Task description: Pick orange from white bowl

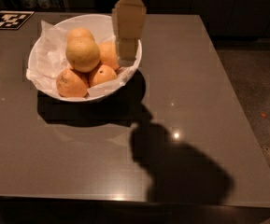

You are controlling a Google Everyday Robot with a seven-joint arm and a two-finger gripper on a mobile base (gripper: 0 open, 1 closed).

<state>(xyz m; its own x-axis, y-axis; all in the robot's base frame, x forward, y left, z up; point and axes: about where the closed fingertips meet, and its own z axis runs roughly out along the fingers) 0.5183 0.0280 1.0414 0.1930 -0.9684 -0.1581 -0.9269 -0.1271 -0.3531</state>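
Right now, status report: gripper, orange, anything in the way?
Status: gripper over right side of white bowl. The orange tops the pile, left of it in view, not held. Four smaller fruits crowd underneath.

orange is stacked topmost, reachable from above; sides are crowded by smaller fruits and crumpled paper. gripper is positioned over right rim of white bowl.

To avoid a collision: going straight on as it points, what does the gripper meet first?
The gripper, over the right edge of the white bowl, points down; probably the paper lining there, depth unclear.
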